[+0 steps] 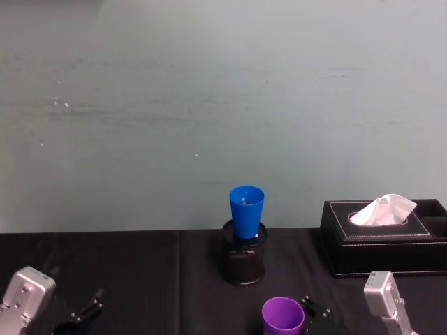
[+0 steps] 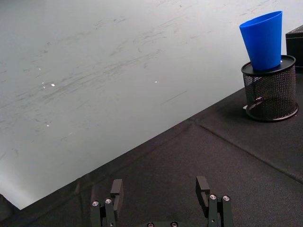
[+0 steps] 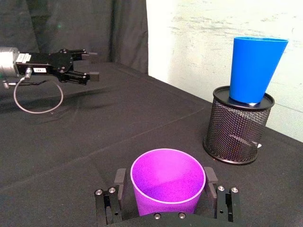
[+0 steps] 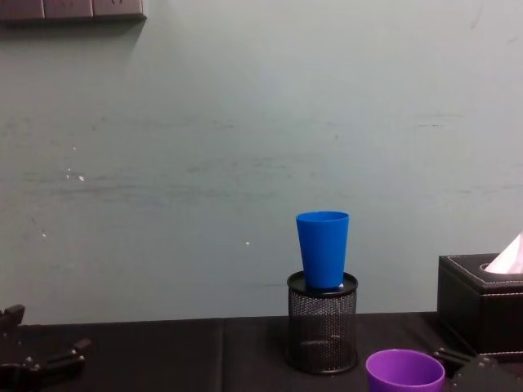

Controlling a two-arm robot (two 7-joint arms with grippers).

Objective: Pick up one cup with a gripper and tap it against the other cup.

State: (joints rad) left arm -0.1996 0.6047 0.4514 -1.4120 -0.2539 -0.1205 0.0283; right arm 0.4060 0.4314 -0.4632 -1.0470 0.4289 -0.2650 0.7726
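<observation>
**Right gripper (image 3: 164,181), right wrist view.** You have this gripper low at the near edge of the table, over the black tablecloth (image 3: 94,137). Its two fingers are spread wide. The purple tumbler (image 3: 167,187) stands between them. One finger sits just beside the tumbler's wall on each side, and neither is clamped against it. The tumbler is upright, mouth up and empty; its base is out of sight.

**Layout, head view.** The purple tumbler is at the lower edge of the view. It lies in front of the black wire-mesh pen holder (image 1: 244,262), slightly to its right and apart from it. The blue tumbler (image 1: 246,211) stands upright, mouth up, with its narrow base resting on the holder's flat, closed top. You can see clear tablecloth between the two tumblers; they do not touch. A black tissue box (image 1: 380,241) with a white tissue pulled up sits to the right of the holder, towards the pale wall (image 1: 209,105).

**Left gripper (image 2: 159,189), left wrist view.** This gripper hangs low over the tablecloth on the left side of the table, well apart from both tumblers. Its fingers are wide apart with nothing between them. You see the blue tumbler and its holder far off across the cloth.
</observation>
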